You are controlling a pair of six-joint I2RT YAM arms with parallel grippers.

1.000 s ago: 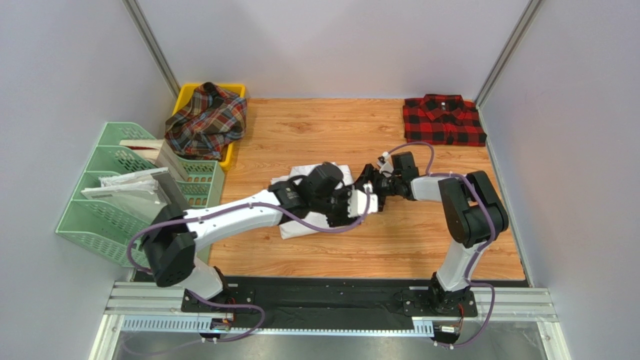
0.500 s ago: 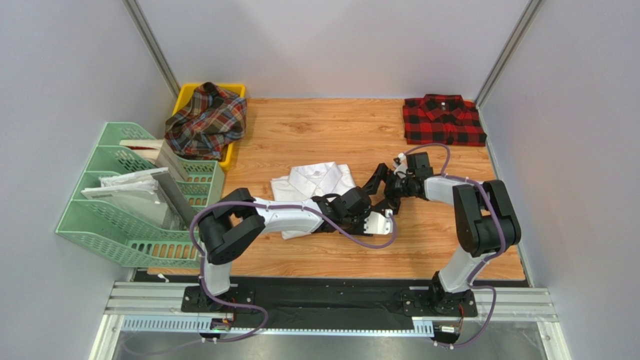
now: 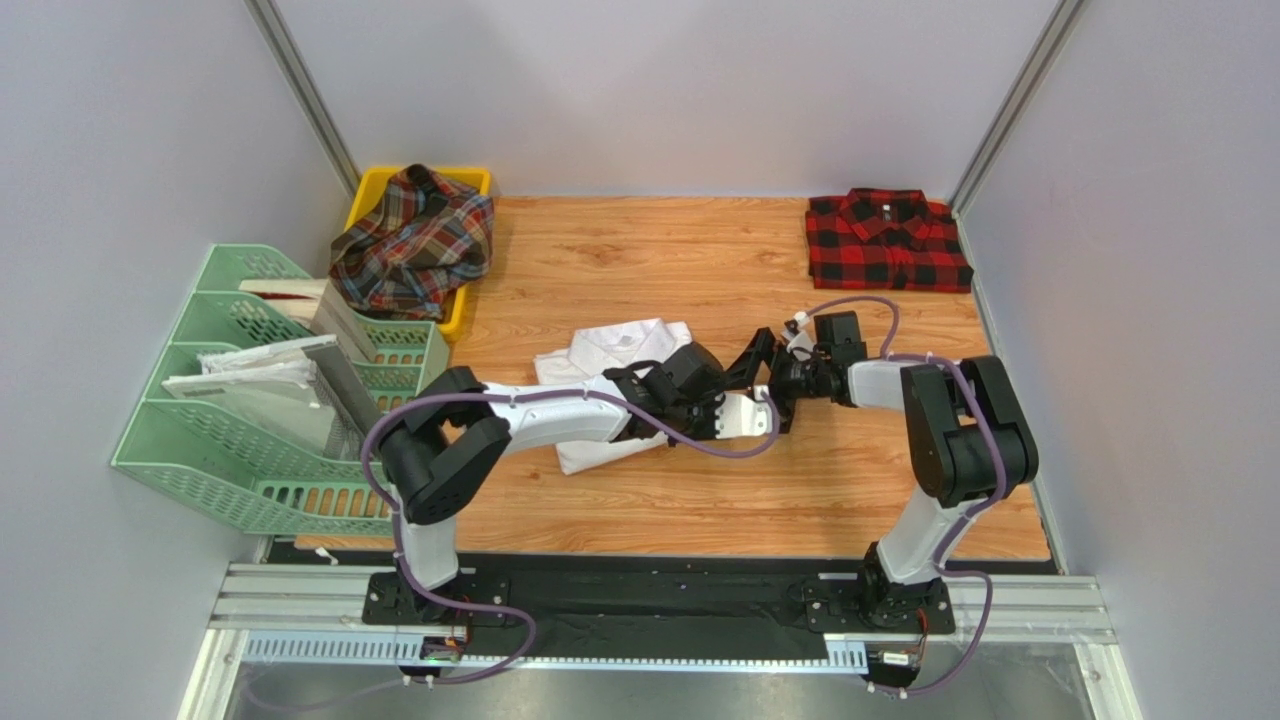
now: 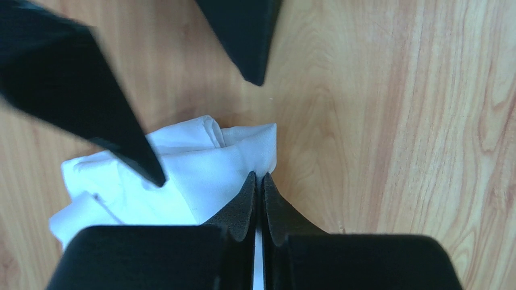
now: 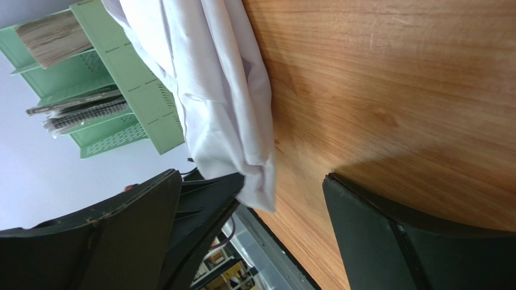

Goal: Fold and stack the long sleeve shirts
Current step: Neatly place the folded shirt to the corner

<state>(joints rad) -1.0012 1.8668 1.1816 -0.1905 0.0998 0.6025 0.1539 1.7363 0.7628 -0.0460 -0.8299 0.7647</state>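
White shirt (image 3: pixel 624 357) folded mid-table, not yet stacked. Left gripper (image 4: pixel 259 181) pinched shut on its corner; right gripper (image 5: pixel 278 181) spread wide beside. Red checked shirt (image 3: pixel 884 240) folded, far right corner. Tartan shirt (image 3: pixel 413 240) heaped in yellow bin (image 3: pixel 469 183), unfolded.

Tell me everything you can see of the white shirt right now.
The white shirt is plain thin cloth with a collar, roughly folded into a rumpled bundle lying flat mid-table on the wood. The left arm crosses over its near part. The left gripper is shut on its right corner, where the layers bunch. The right gripper stands open around that corner; whether it touches the cloth is unclear.
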